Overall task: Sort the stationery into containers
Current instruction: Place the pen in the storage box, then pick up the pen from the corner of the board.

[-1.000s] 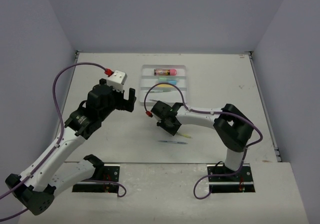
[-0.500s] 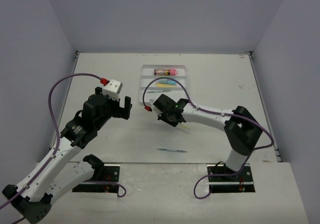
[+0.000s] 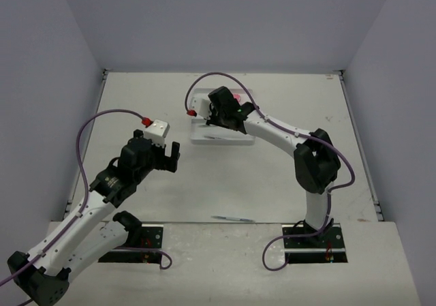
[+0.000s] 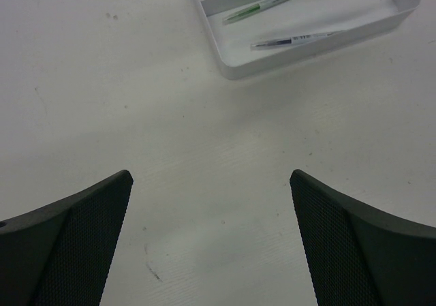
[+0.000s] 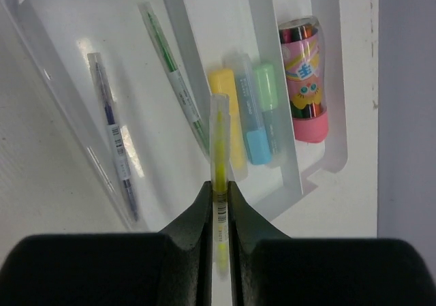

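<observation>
The white three-compartment tray lies at the far middle, largely under my right arm. My right gripper hovers above it, shut on a thin yellow pen. In the right wrist view, the tray holds a purple pen and a green pen in one compartment. The middle compartment holds yellow, light-blue and mint-green highlighters. The pink tube lies in the last one. My left gripper is open and empty over bare table.
A thin blue pen lies alone on the table near the front edge, between the arm bases. The left wrist view shows the tray's near corner with the green pen and purple pen.
My right gripper carried the yellow pen from the near-middle of the table away to above the tray. My left arm drew back toward the near left.
</observation>
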`<state>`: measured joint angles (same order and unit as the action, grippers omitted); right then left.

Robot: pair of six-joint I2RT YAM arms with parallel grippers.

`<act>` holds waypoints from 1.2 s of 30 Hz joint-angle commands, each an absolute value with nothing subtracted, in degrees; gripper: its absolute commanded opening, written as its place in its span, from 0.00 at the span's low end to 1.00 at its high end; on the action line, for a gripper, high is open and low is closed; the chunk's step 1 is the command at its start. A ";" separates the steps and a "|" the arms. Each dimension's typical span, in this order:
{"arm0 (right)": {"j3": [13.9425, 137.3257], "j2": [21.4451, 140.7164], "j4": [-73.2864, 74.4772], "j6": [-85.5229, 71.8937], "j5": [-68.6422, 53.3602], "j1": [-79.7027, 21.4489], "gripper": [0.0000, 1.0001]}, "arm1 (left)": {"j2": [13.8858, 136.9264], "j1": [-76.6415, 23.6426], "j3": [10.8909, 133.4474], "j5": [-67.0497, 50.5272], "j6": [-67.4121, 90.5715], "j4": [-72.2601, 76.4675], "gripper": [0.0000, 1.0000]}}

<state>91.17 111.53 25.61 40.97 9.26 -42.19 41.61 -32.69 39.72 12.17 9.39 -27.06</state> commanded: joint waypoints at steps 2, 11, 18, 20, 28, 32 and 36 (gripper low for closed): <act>98.47 117.92 26.63 47.54 8.64 -42.34 0.13 | 40.61 -32.70 39.44 10.84 8.93 -23.35 1.00; 97.60 114.38 28.29 40.60 3.61 -41.45 0.37 | 42.58 -32.78 41.63 5.57 7.56 -23.47 1.00; 82.11 90.26 19.32 23.36 3.73 -34.61 0.43 | 53.16 -37.03 49.73 -1.61 6.67 -26.47 1.00; 73.76 80.51 16.47 13.32 7.35 -32.45 0.48 | 60.27 -45.41 53.24 4.14 6.41 -28.70 1.00; 57.37 53.14 21.68 -7.06 17.41 -29.12 0.59 | 91.91 -70.42 66.82 7.91 1.16 -36.16 0.99; 55.12 45.53 23.73 -8.23 17.89 -28.13 0.60 | 98.20 -74.42 69.09 2.73 -0.38 -35.82 0.93; 55.13 44.98 24.29 -8.70 16.45 -28.12 0.59 | 100.29 -75.97 68.72 -2.15 -1.85 -34.27 0.86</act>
